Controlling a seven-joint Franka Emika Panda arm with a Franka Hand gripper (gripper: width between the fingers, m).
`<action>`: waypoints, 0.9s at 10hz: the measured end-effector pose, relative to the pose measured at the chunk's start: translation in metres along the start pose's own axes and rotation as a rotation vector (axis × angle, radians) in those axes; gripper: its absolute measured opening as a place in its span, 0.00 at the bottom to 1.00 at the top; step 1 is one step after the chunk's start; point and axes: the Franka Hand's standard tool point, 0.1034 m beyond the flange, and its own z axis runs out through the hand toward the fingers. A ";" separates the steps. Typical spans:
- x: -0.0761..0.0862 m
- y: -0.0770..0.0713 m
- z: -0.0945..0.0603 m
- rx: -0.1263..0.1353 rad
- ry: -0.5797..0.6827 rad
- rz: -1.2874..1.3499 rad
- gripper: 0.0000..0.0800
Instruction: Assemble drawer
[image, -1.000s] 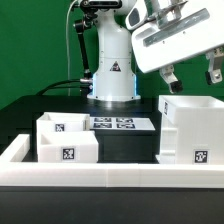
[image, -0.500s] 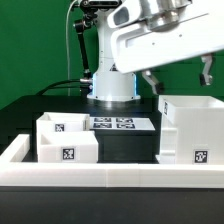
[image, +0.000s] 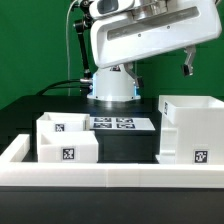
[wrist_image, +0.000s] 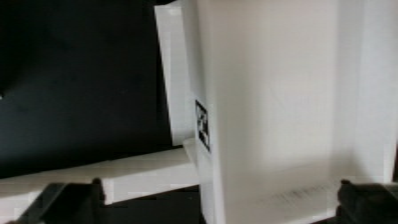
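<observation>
Housing (image: 188, 128) stands below the spread pincer (image: 161, 67), not touching.

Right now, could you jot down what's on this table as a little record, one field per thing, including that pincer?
pincer: open, empty, in the air above the housing
housing: large white cube, tag on its front, exterior view's right
front small box: open top, exterior view's left
back small box: open top, right behind the front one
marker board: flat, between boxes and housing
border wall: low, white, nearest the camera
</observation>
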 end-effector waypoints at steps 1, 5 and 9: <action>-0.004 0.007 0.000 -0.035 -0.021 -0.145 0.81; -0.030 0.064 0.005 -0.108 -0.012 -0.244 0.81; -0.037 0.096 0.016 -0.092 -0.010 -0.254 0.81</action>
